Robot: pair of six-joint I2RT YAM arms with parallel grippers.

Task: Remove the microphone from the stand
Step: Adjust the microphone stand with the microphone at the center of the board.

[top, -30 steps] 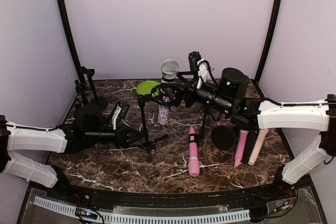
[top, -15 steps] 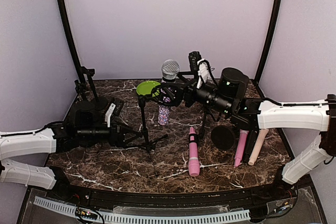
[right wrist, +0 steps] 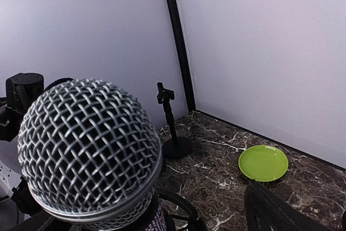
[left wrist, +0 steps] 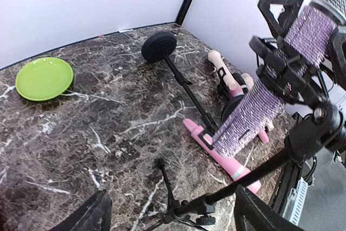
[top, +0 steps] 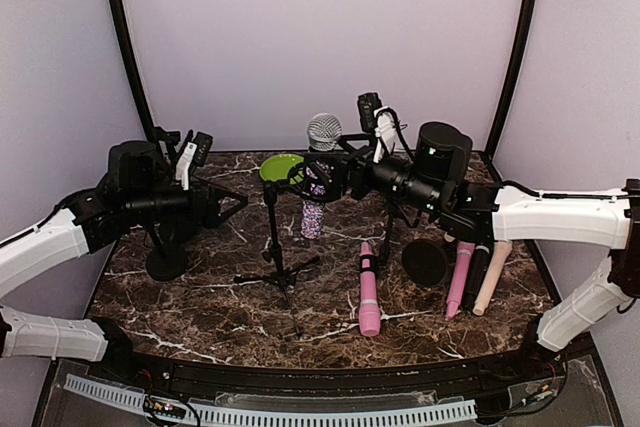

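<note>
Microphone (top: 322, 133): silver mesh head and glittery purple handle. It sits in the stand, head up and tilted, at the middle of the overhead view.
Tripod stand (top: 277, 252): black, with its legs spread on the table just left of centre. Its arm carries the clip.
Clip (left wrist: 277, 71): black, wrapped around the purple handle at the upper right of the left wrist view.
Left gripper (top: 228, 207): at the left of the overhead view, raised off the table and apart from the tripod stand. Its fingers (left wrist: 89, 217) are spread wide with nothing between them.
Right gripper (top: 318, 179): at the microphone, just under its head in the overhead view. Only one finger (right wrist: 270, 209) shows in the right wrist view, at the lower right and well clear of the mesh head that fills the lower left. The jaws are spread and not clamped on the handle.
Green plate (top: 282, 167): on the table behind the tripod stand, near the back wall.
Pink microphone (top: 368, 290): lying flat at lower centre, right of the tripod legs.
Round-base stand (left wrist: 159, 46): black disc foot with a thin rod, upper middle of the left wrist view.
Spare handles (top: 477, 277): pink, black and beige, lying side by side at the right.
Table (top: 200, 297): dark brown marble pattern.
</note>
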